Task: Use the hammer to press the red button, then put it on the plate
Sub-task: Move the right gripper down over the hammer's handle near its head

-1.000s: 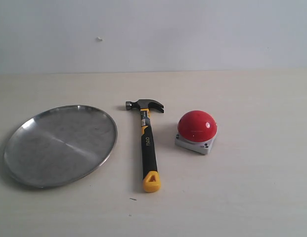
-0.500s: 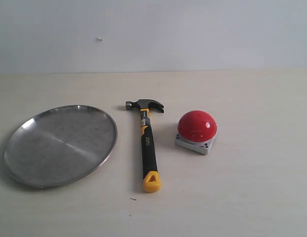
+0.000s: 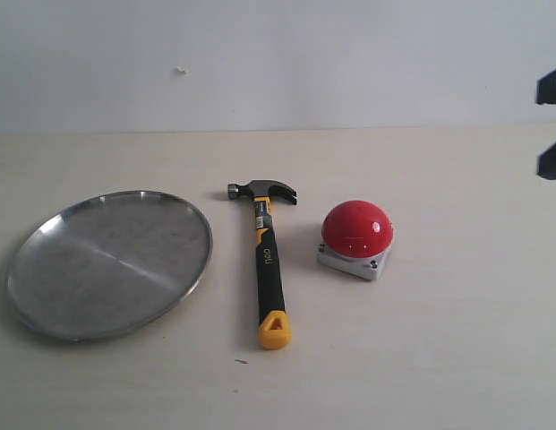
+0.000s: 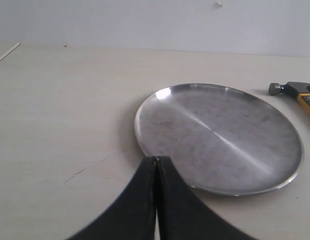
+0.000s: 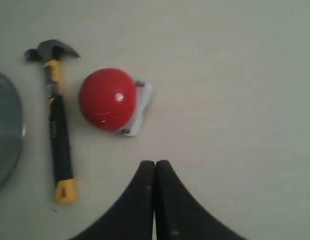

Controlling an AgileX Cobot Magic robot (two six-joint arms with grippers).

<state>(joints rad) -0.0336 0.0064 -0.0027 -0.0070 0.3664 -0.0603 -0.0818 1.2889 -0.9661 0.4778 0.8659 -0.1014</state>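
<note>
One hammer (image 3: 268,273), one red button (image 3: 356,226), one plate (image 3: 107,264), on one table (image 3: 457,349)

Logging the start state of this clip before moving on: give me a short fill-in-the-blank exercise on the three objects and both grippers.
1. The hammer lies flat between the plate and the red button, touched by ____ gripper.
2. The plate holds ____.
3. The hammer's handle ends in a ____ tip.
4. The left gripper and the right gripper are both ____, gripping nothing.

Missing words: neither; nothing; yellow; closed.
</note>
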